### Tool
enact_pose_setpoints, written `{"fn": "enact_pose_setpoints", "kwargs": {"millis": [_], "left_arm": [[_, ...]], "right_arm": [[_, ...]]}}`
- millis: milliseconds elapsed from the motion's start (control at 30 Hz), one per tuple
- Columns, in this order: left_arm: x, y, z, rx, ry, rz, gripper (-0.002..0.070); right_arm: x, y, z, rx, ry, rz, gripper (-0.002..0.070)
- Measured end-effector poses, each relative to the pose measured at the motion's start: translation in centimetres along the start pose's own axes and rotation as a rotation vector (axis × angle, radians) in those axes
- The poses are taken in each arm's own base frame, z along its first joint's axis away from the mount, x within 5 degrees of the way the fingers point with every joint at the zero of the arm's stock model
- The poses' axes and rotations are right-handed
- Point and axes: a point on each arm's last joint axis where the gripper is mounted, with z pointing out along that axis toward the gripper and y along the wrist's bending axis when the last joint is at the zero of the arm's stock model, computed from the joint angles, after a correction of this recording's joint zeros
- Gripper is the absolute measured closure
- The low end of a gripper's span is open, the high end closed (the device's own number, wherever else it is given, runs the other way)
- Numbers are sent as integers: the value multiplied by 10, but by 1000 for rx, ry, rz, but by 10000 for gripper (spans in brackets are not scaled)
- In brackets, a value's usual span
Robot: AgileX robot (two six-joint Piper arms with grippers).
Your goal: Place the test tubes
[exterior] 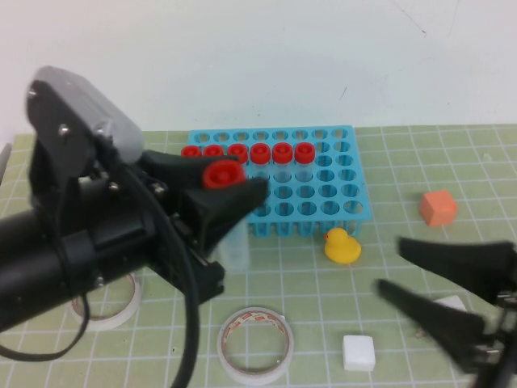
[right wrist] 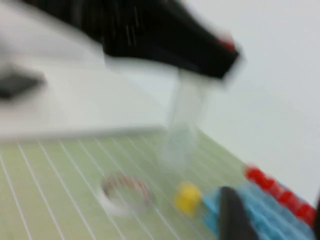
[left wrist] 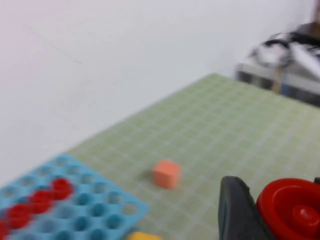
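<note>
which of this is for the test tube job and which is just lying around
For the job: red-capped test tube, held by the left gripper; blue rack; six capped tubes standing in it; right gripper, open, at the near right.
Lying about: rubber duck; orange cube; white cube; tape roll; second tape roll under the left arm.

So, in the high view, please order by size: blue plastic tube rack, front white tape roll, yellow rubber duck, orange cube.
1. Blue plastic tube rack
2. Front white tape roll
3. Yellow rubber duck and orange cube: alike, unranked.
Left gripper holds a red-capped tube before the rack; right gripper open, front right.
</note>
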Motion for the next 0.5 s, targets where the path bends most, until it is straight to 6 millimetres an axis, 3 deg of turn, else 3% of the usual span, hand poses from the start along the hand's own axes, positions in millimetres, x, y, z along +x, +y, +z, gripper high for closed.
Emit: {"fn": "enact_pose_setpoints", "kwargs": {"millis": [100,167,333,500], "left_arm": [[-4,2,-8,-66,-8,63,426],[-6,4,-12,-108,-15,93,426],[-13,11,-24,-236,-44,140,426],[-19,16,-35,-348,-72,177,426]], "right_arm": [[-4,-4,-23,56,71,-41,538],[-7,-7,-39,105,103,-26,618],[-9,-14,-84,245,182,56,668],[9,-15,-122,338,390,139,676]]}}
